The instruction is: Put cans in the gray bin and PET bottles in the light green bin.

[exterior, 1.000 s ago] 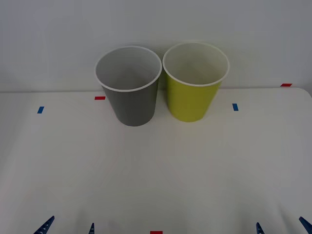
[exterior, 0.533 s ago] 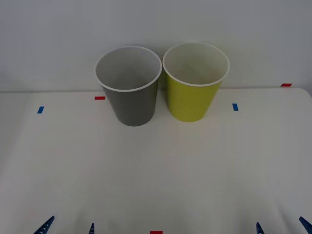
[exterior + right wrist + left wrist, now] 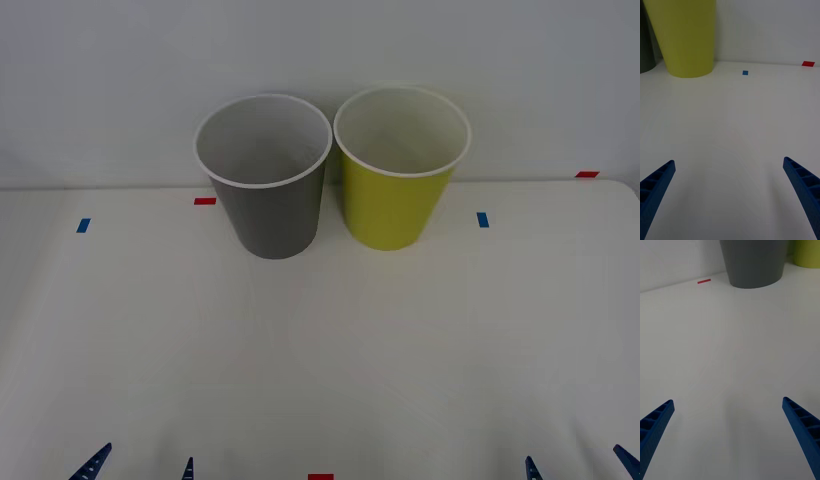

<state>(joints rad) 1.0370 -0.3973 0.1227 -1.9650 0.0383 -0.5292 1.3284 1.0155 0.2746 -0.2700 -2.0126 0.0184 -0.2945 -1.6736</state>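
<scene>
We see just the blue tips of the left gripper and right gripper, cut by the front view's lower edge. Ahead of the right fingers, the light green bin loses its rim past the frame. Ahead of the left fingers, the gray bin does too.

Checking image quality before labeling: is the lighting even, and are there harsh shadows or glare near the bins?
Front view: soft, even light; gray bin and light green bin cast only faint shadows on the table, without glare. Right wrist view: the light green bin's base shadow is faint. Left wrist view: likewise, the gray bin's.
</scene>
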